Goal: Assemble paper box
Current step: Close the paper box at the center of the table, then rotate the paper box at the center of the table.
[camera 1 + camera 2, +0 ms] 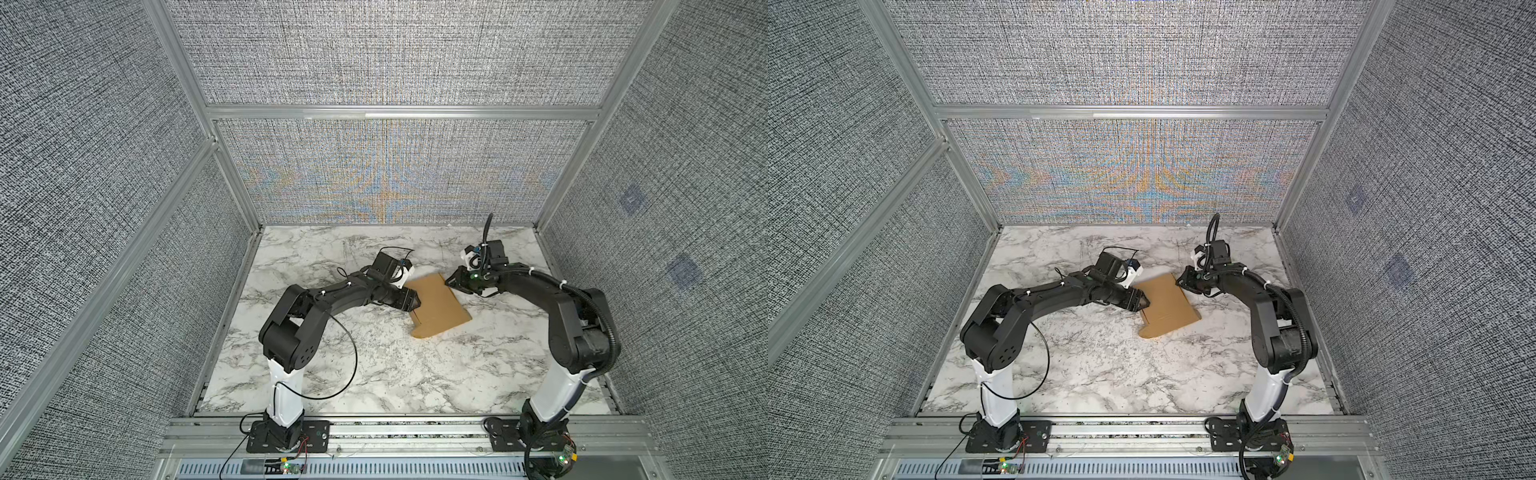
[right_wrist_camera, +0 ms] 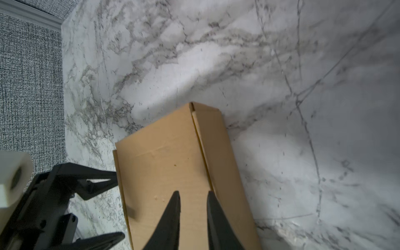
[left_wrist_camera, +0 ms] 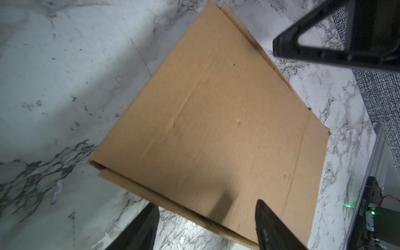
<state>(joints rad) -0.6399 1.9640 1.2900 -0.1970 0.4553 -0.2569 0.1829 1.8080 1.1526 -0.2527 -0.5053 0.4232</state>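
One paper box [image 1: 441,309] lies between left hand [image 1: 418,304], wide, and right hand [image 1: 449,283], narrow, grip unclear

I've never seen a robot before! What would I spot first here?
The tan box, its lid folded over the top, stands out on the white marble table. Next you'd notice two black arms bending toward it from both sides: the left pincer is at one edge and the right pincer is at its far corner.
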